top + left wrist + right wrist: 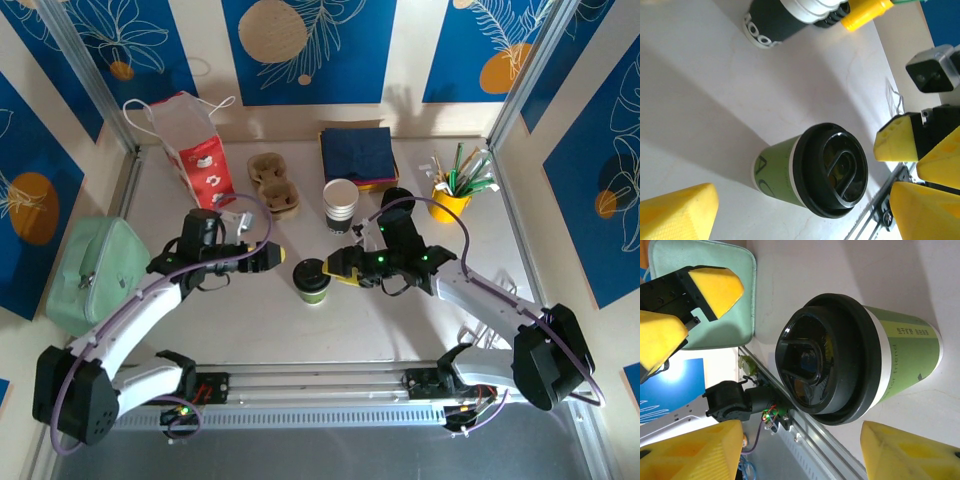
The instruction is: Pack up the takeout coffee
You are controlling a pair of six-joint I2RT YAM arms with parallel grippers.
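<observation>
yellow fingertips of your right gripper: spread either side of the takeout coffee, seemingly clear of it. it stands upright on the table, unpacked. your left gripper: spread, facing it, ready to grasp.

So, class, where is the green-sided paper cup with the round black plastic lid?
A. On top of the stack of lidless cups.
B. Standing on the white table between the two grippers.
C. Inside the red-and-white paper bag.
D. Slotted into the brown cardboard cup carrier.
B: the green-sided paper cup stands upright on the white table, with the left gripper and the right gripper open on either side of it.
</observation>
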